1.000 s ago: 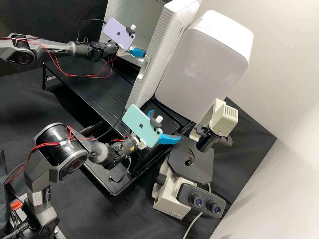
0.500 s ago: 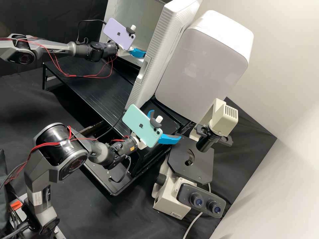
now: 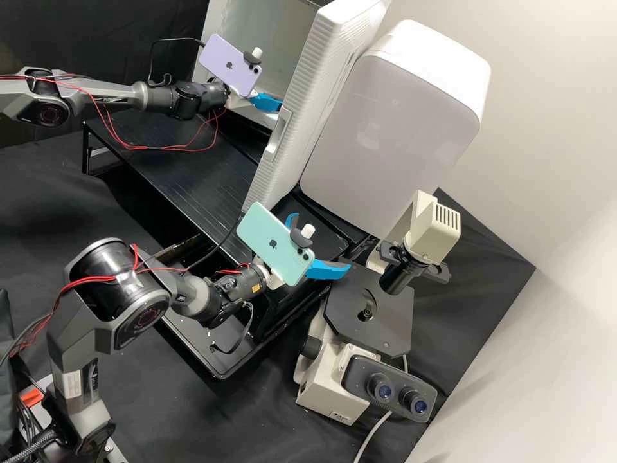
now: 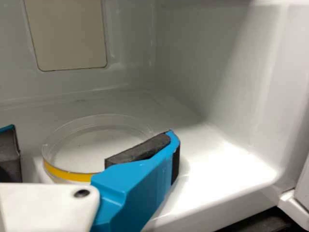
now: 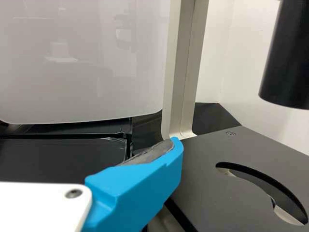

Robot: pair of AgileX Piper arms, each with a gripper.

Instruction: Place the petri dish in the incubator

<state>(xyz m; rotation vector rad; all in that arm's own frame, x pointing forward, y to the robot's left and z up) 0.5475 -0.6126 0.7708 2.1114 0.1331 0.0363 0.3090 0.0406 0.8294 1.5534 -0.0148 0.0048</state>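
Left gripper [image 3: 264, 101] [image 4: 89, 145] sits inside the incubator [image 3: 334, 64], low over its white floor; its two blue fingers [image 4: 145, 179] stand apart on either side of the petri dish [image 4: 87, 147], so it is open rather than clamped; one finger's dark pad lies along the dish's rim, and whether it touches cannot be told; the other pad stands clear of the rim. The petri dish rests flat on the incubator floor; it is clear and round, with a yellow band along its lower wall; pale inner walls [image 4: 217, 72] rise behind and beside it, and a beige panel [image 4: 65, 34] is set in the back wall.

Right gripper [image 3: 319, 243] hangs well apart from the incubator's opening, just beside the black stage [image 3: 369, 315] of the microscope [image 3: 334, 386]; its fingers are spread and hold nothing; in the right wrist view one blue finger [image 5: 145, 186] lies at the stage's corner, and a black cylinder [image 5: 287, 53] hangs over the slotted plate.

In the high view the left arm reaches across a black shelf [image 3: 186, 161]; a lilac phone [image 3: 228, 64] is clamped to its wrist, a mint phone [image 3: 273, 244] to the right arm's.
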